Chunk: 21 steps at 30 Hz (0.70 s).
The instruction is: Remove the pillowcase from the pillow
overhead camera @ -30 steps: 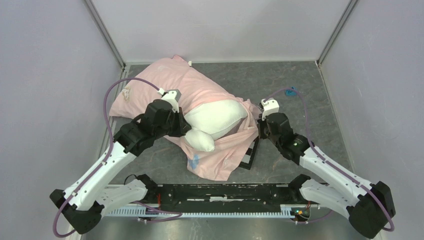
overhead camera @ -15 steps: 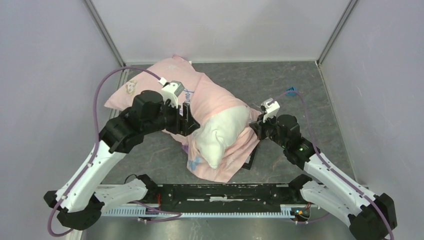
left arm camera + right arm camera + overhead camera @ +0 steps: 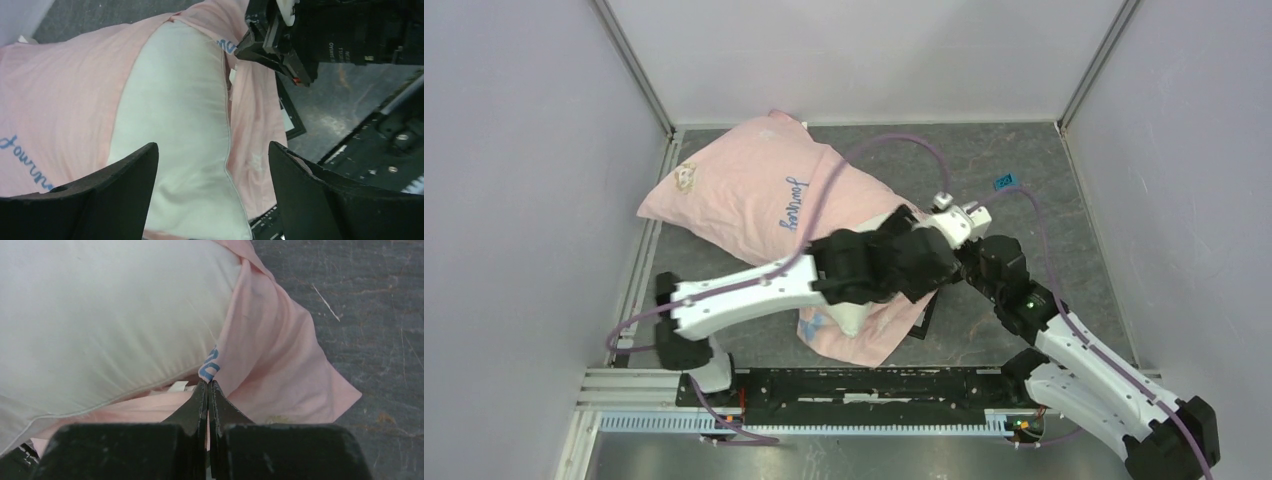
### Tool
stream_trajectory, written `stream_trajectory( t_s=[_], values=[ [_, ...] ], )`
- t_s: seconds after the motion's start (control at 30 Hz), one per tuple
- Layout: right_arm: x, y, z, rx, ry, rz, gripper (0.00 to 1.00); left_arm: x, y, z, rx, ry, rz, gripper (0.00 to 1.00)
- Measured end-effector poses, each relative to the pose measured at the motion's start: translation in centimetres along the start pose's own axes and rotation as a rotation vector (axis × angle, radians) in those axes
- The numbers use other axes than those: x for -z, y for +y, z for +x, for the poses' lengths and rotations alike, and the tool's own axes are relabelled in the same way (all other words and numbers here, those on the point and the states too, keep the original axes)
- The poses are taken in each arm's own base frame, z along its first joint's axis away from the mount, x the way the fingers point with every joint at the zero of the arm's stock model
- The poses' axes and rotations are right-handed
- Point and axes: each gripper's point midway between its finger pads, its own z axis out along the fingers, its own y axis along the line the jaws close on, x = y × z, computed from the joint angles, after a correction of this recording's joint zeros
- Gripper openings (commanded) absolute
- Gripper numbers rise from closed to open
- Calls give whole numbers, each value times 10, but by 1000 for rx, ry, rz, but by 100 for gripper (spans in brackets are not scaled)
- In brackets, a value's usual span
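Observation:
The pale pink pillowcase with blue "Journey" lettering lies at the back left. It covers most of the white pillow, whose bare near end pokes out below my left arm. My left gripper hangs open just above that bare white end, holding nothing. My right gripper is shut on a fold of the pillowcase at its open hem, right beside the pillow. In the left wrist view the right gripper sits close at the top right.
A black-framed checkered board lies partly under the pillowcase hem near the front. A small blue tag rests on the grey table at the back right. The enclosure walls stand on three sides, and the black rail runs along the near edge.
My left gripper let go of the pillow's end and opened. The left arm swung right across the pillow toward the right gripper. The right gripper stayed shut on the fabric.

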Motion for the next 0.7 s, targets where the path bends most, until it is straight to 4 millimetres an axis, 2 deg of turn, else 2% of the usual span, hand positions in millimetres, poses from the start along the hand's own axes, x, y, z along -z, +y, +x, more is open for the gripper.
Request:
stream_trajectory(
  t_s=[0.1,0.2,0.3,0.43,0.7],
  values=[
    [5,-6,16,-36,-5,28,0,-39,-23,14,-142,77,-67,91],
    [10,-13,34,-74,-10,55,0,-62,-29,28,-246,143,-108,93],
    [12,-17,42,-110,-31,74,0,-70,-24,30,-291,162,-146,94],
    [14,-20,43,-153,-73,92,0,-77,-15,28,-300,173,-183,94],
    [17,-25,46,-203,-117,116,0,-104,3,52,-308,270,-222,94]
  ],
)
